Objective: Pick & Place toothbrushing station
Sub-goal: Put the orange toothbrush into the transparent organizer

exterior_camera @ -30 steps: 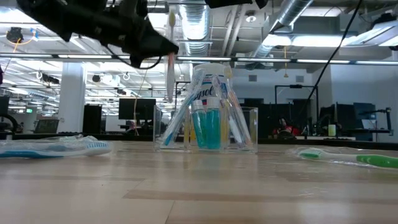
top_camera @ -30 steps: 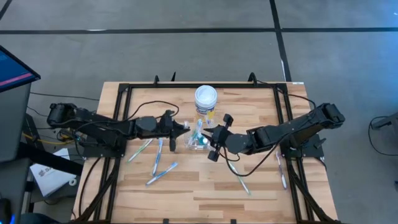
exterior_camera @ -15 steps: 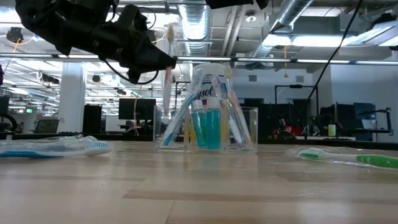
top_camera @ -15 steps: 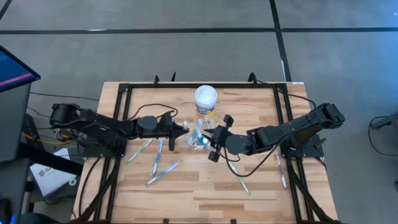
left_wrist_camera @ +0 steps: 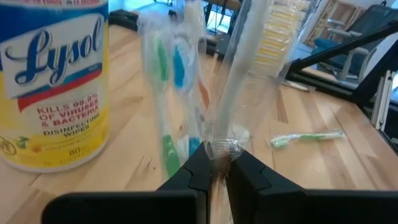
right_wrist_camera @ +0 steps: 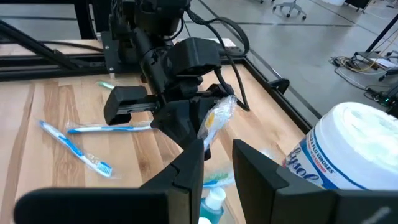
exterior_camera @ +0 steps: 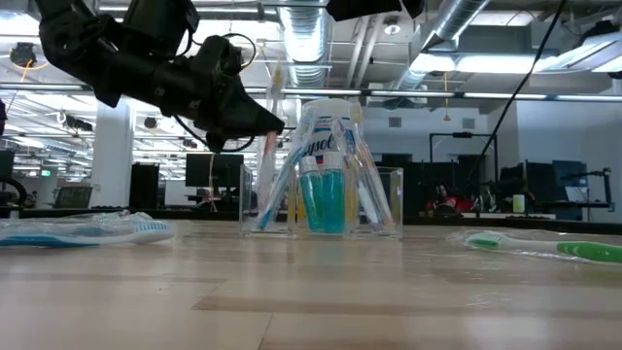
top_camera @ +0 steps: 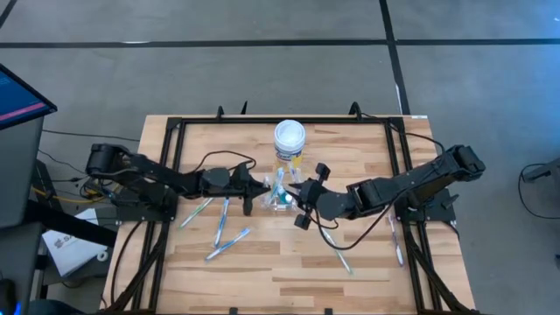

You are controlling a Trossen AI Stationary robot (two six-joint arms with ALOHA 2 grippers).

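Nearest to us on the wooden table [top_camera: 280, 280], several loose wrapped blue-and-white toothbrushes [top_camera: 229, 243] lie flat on the left side, and a green-and-white toothbrush [exterior_camera: 559, 249] lies flat on the right. Farther in, at the table's middle, we find the small clear plastic cup [exterior_camera: 328, 199], which already holds several upright brushes and a teal tube [exterior_camera: 325, 202]. The left gripper [left_wrist_camera: 214, 160] is clamped on a wrapped toothbrush with a pale yellow head [left_wrist_camera: 273, 38], its fingers pressed together around the lower handle. We see this brush held with its long axis close to vertical, head uppermost, its lower end below the rim in the left part of the cup. The relation that governs the coming move is this: the held brush is already down in the cup's left part, so we judge that opening the left gripper would leave it among the others. The left arm is the carrier; the right gripper [right_wrist_camera: 217, 158] hovers just beside the cup on its right side with its fingers apart and nothing between them, and we judge it to be standing by. Farthest, just behind the cup, stands the yellow canister with a white lid [top_camera: 290, 140], which is not part of the station.
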